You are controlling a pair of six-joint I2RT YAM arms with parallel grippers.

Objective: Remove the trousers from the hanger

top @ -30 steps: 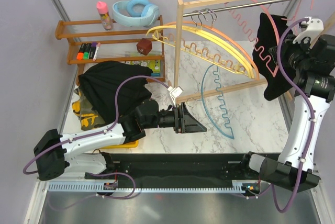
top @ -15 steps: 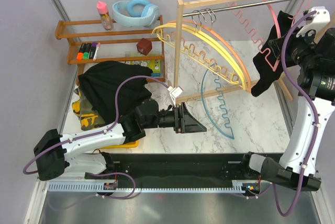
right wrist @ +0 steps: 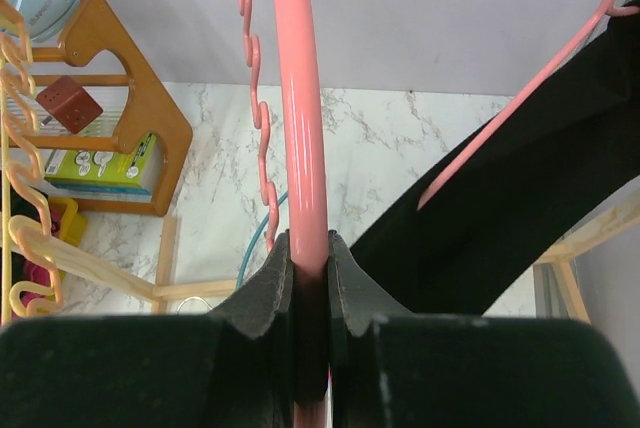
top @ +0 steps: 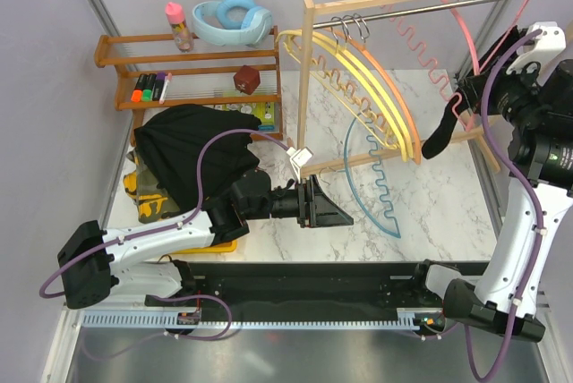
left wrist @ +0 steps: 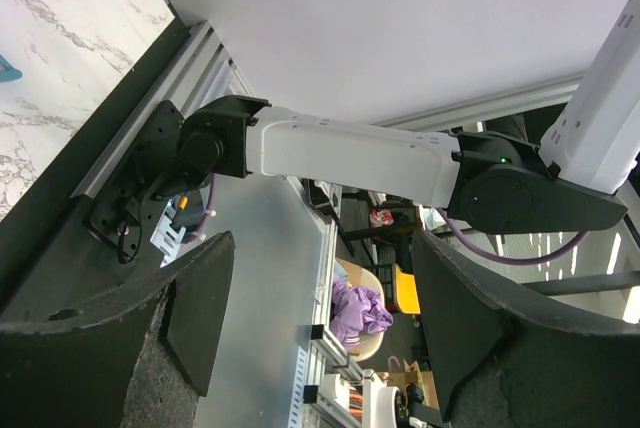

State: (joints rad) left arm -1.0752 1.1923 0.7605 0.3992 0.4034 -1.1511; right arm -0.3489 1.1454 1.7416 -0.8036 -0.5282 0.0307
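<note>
No legible text, brand, number or sign in any view.
- Yellow-green box, low in wooden shelf rack [top: 107,46]: white printed shapes, too small to read.
- Marker pens with orange, green and purple caps [top: 148,89], middle tier of same rack: barrel print blurred.
- Pink-capped bottle [top: 180,27], top tier: label unreadable.
</note>
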